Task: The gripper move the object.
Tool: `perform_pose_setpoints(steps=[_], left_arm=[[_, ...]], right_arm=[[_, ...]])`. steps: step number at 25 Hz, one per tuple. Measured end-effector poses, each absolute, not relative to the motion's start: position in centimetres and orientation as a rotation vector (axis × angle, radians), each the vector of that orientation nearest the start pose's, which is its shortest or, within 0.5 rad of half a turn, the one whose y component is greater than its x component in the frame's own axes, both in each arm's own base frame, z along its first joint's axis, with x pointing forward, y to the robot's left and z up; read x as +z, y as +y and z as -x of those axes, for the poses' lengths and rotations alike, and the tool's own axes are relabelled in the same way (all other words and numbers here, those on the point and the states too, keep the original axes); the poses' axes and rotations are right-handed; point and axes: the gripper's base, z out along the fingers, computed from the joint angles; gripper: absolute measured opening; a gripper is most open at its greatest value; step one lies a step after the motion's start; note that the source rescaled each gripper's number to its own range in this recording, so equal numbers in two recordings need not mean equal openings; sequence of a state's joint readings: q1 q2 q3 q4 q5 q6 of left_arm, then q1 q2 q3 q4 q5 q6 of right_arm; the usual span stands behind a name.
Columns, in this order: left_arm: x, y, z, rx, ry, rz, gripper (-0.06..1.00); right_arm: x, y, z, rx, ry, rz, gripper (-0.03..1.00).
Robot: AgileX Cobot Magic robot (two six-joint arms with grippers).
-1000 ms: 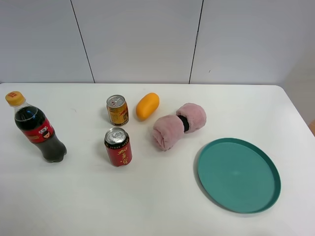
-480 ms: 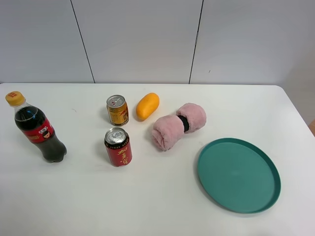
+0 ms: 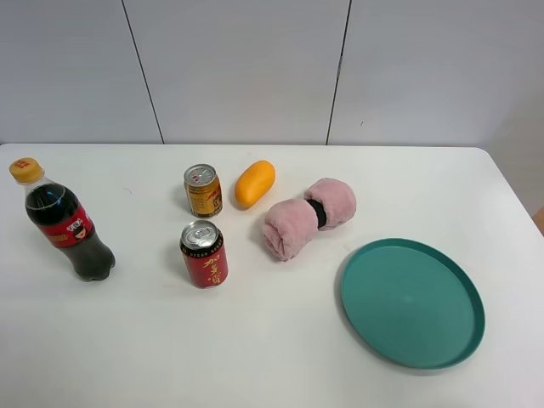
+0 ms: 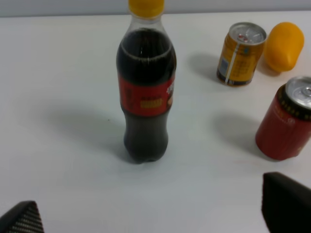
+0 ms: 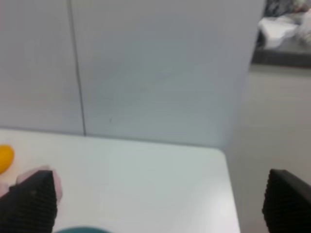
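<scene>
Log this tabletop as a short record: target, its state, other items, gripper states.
target: cola bottle, far left of table
state: upright, capped, untouched
neighbours: gold can, red can, orange fruit, pink roll
plate: teal plate, nothing on it
left gripper: open, bottle ahead, no contact
right gripper: open, holding nothing

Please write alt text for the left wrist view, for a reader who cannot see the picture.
A cola bottle with a red label and yellow cap stands upright on a white table, centred ahead of the left gripper, whose open jaws show only as dark tips. A gold can, an orange object and a red can stand to one side.
</scene>
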State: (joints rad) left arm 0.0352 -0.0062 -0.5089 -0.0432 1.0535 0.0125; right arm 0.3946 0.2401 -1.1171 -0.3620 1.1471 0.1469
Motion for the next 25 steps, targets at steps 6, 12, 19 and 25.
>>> perform_pose_setpoints(steps=[6, 12, 19, 25], left_arm=[[28.0, -0.4, 0.7, -0.02, 2.021, 0.021, 1.0], [28.0, -0.4, 0.7, -0.02, 2.021, 0.021, 1.0], [28.0, -0.4, 0.7, -0.02, 2.021, 0.021, 1.0], [28.0, -0.4, 0.7, -0.02, 2.021, 0.021, 1.0]], right_arm=[[40.3, -2.3, 2.7, -0.095, 1.773, -0.008, 0.78], [38.3, -0.9, 3.9, -0.076, 1.709, -0.108, 0.78], [32.8, -0.7, 2.9, -0.085, 1.812, -0.117, 0.78], [29.9, -0.4, 1.4, -0.037, 1.938, -0.118, 0.78]])
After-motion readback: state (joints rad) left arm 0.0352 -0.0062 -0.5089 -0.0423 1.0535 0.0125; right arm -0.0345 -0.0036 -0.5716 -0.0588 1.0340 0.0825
